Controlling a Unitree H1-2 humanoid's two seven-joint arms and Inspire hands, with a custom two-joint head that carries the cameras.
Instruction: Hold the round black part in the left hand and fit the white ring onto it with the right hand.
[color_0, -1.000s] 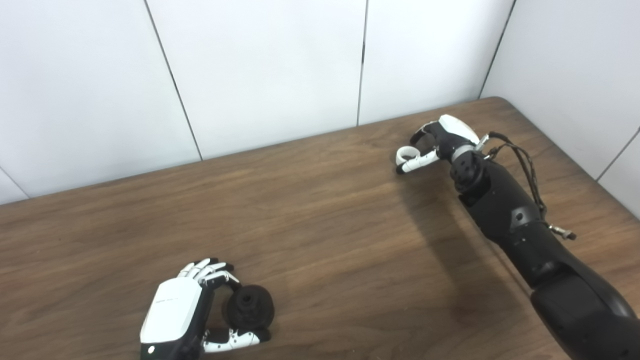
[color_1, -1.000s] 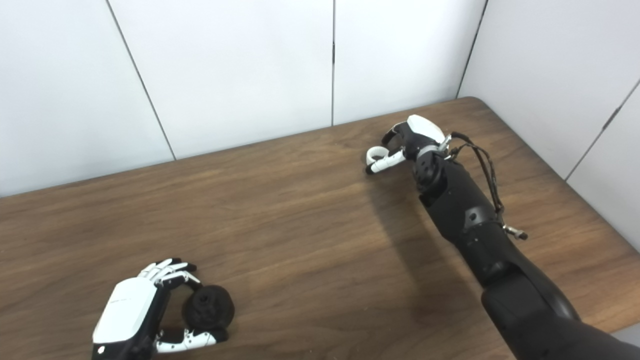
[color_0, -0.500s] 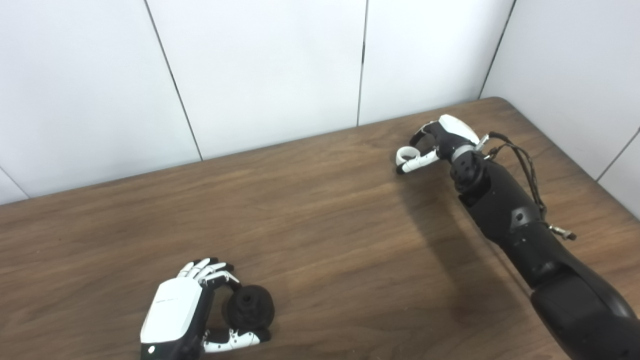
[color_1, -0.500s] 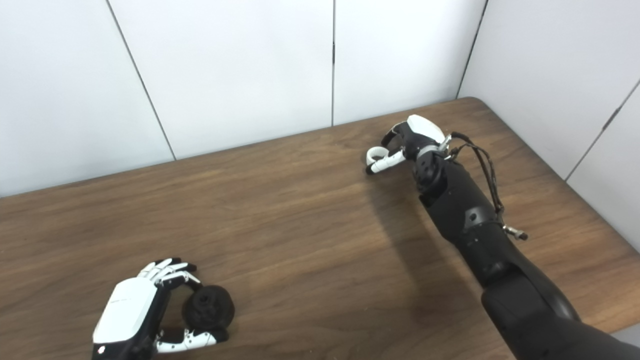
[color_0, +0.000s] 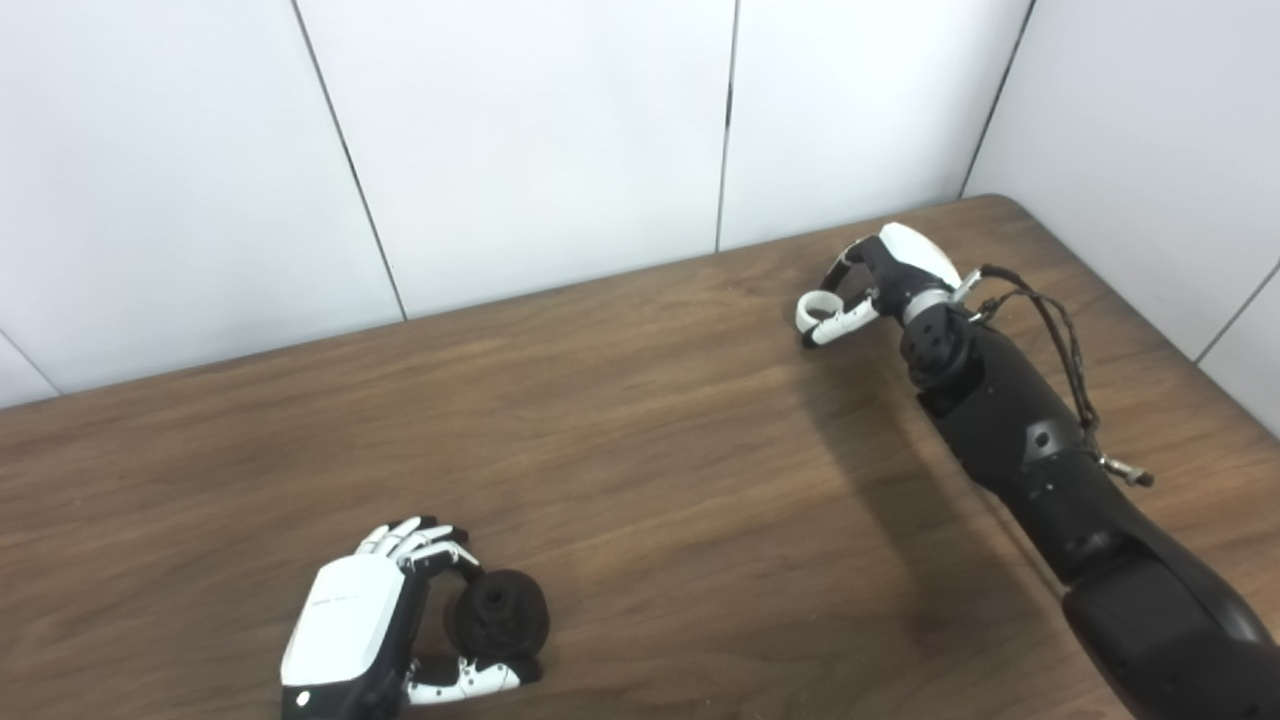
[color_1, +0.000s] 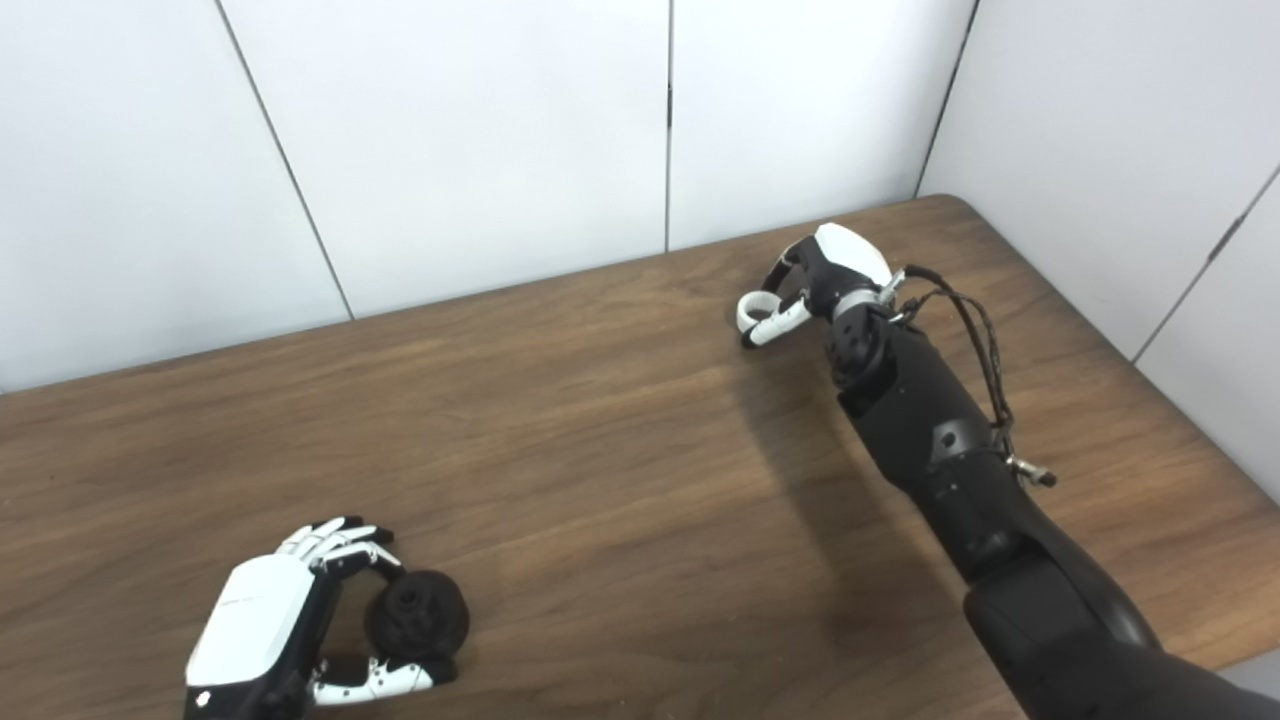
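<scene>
Brown wood-grain table (color_0: 640, 440), white panelled wall (color_0: 520, 140) behind and along the right side. Nothing else lying on the tabletop between the two hands; open wood there, only the right arm's shadow across it.

Counted: one round black part, one white ring, two hands, one loose cable bundle.

Round black part (color_0: 497, 613) at near left of table, close to the front edge, gripped by left hand (color_0: 375, 620): fingers (color_0: 420, 541) curled over its far side, thumb under its near side, clamped on it. Cannot tell whether part rests on the table or sits just above it.

White ring (color_0: 818, 307) at far right of table, near the back wall, well apart from the black part. Pinched by right hand (color_0: 880, 280): thumb lying along its near edge, fingers closed down over its far side, partly hidden behind palm. Cannot tell if ring is touching the wood or lifted slightly.

Black right forearm (color_0: 1010, 430) running diagonally from bottom right corner, braided cable (color_0: 1060, 340) looping beside the wrist, metal plug end (color_0: 1125, 472) hanging off the arm.
</scene>
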